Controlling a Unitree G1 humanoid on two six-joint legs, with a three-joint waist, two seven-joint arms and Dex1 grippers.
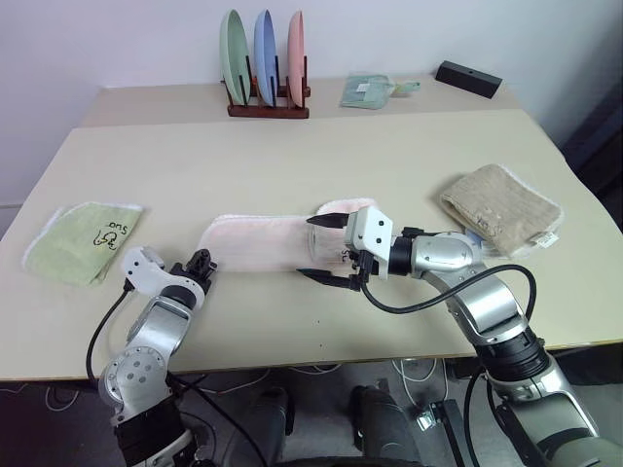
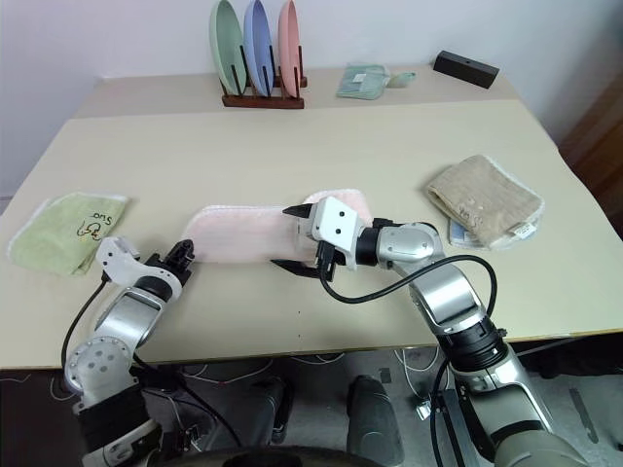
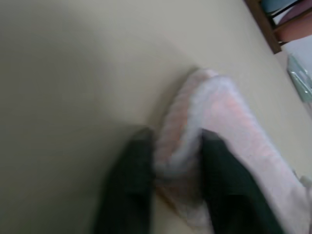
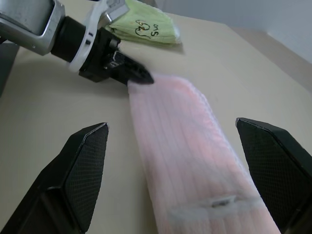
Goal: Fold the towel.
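The towel [image 1: 258, 243] is pale pink terry cloth, folded into a long band with a white trimmed edge, lying across the middle of the beige surface [image 1: 292, 156]. The left gripper [image 3: 170, 161] has its fingers [image 3: 129, 180] closing on the towel's left end. The right gripper [image 1: 326, 248] hangs just above the towel's right end, its fingers [image 4: 83, 170] spread wide and holding nothing.

The right gripper [image 1: 329, 250] covers the pink towel's [image 1: 255, 242] near end. A small white item [image 2: 458, 232] hides under the beige towel [image 2: 484, 200]. The packet [image 1: 367, 89] at the back is unreadable.
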